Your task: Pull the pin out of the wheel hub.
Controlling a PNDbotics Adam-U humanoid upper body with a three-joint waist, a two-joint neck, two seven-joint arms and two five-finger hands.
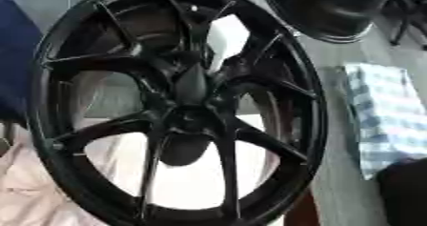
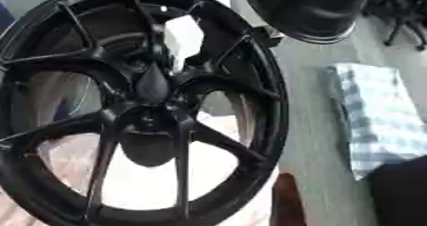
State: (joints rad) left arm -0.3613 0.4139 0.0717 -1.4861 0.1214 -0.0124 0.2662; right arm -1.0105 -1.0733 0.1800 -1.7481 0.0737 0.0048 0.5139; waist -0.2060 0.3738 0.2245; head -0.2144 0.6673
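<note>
Where the left eye view shows a broad blue shape at its left edge, the right eye view keeps only a sliver of it. The right eye view in turn shows more of a reddish-brown rounded thing at the bottom edge.

A black mass fills the lower right corner, cut off by the frame. Whether it is the robot's right hand, and whether it is open or closed on anything, cannot be told; no left hand shows.

Well to the left of that mass the black wheel stands tilted and takes up most of the picture, its hub where the spokes meet. A dark teardrop shape sits just above the hub, but the pin cannot be told apart (everything there is black on black).

A blue-and-white checked cloth lies just above the mass, beside the wheel's rim. A second dark wheel is far above it, cut off at the top.
</note>
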